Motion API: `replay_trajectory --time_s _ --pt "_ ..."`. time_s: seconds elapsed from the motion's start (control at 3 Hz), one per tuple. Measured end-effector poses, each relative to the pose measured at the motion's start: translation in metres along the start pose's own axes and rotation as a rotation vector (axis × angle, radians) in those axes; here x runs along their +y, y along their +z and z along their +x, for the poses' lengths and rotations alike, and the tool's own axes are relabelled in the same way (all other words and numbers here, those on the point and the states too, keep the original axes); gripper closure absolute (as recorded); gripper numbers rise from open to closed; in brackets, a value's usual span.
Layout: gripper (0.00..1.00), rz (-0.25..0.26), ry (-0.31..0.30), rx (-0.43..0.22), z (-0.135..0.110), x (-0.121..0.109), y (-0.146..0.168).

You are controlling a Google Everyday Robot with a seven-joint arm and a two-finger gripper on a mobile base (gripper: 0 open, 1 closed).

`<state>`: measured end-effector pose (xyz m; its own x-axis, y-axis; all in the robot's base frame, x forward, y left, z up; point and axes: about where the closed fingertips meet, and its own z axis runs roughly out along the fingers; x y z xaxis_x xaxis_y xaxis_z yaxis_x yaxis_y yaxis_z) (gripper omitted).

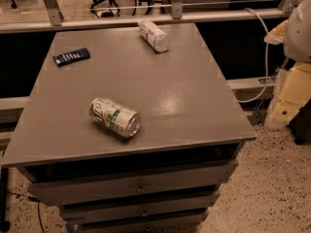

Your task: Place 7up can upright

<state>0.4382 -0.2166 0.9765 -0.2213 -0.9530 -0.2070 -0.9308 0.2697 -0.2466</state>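
The 7up can (pixel 114 117) lies on its side on the grey table (pixel 184 96), near the front left. It has a white-silver body with green lettering, and its silver end faces the front right. My gripper is in view. Its white and cream parts show at the right edge, beside the table and well away from the can.
A plain white and pale-blue can (pixel 154 35) lies on its side at the table's far edge. A dark flat packet (pixel 71 57) lies at the back left. Drawers (pixel 136 188) sit under the tabletop. A metal rail (pixel 146 19) and a cable (pixel 265 47) run behind.
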Motion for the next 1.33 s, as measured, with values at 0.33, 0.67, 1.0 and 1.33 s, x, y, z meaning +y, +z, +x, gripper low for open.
replay_trajectory --time_s 0.33,0.67,1.0,1.33 --pt "0.0 0.0 0.0 0.0 0.0 0.0 0.0" --pt "0.0 -0.01 0.024 -0.019 -0.028 0.003 0.023" --pt "0.0 -0.073 0.05 -0.048 -0.089 0.012 0.075" --pt "0.0 -0.136 0.054 -0.091 -0.155 0.021 0.113"
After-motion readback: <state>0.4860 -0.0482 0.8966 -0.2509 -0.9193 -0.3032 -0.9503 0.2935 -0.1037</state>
